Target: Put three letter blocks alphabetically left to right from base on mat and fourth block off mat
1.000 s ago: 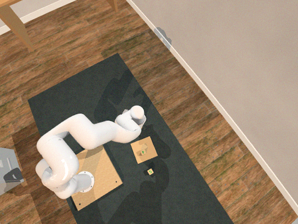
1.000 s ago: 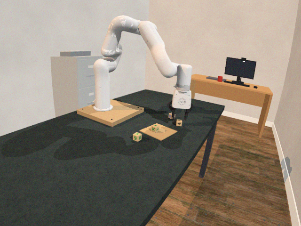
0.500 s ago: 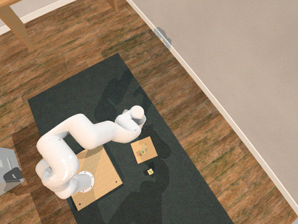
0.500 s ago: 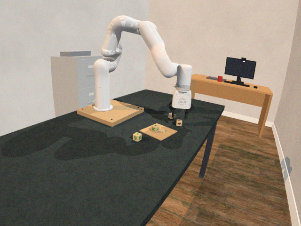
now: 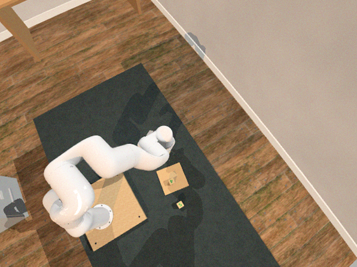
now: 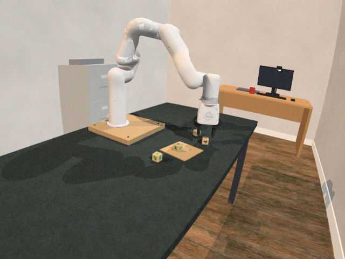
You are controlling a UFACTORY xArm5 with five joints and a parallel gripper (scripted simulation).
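The tan mat (image 6: 185,150) lies flat on the dark table; it also shows in the overhead view (image 5: 172,178). One block with a green K on its side (image 6: 177,147) (image 5: 171,180) sits on the mat. A second block (image 6: 157,156) (image 5: 180,204) stands on the table just off the mat's left corner. Two more blocks lie on the table beyond the mat, one (image 6: 205,140) in front of the fingers and one (image 6: 196,132) by the left finger. My gripper (image 6: 205,132) is open, low over the table by these two, and holds nothing. In the overhead view my wrist (image 5: 164,137) hides it and both blocks.
The arm's wooden base plate (image 6: 126,129) stands behind the mat. The table's right edge (image 6: 245,142) runs close to the gripper. A filing cabinet (image 6: 86,91) and a desk with a monitor (image 6: 267,104) stand off the table.
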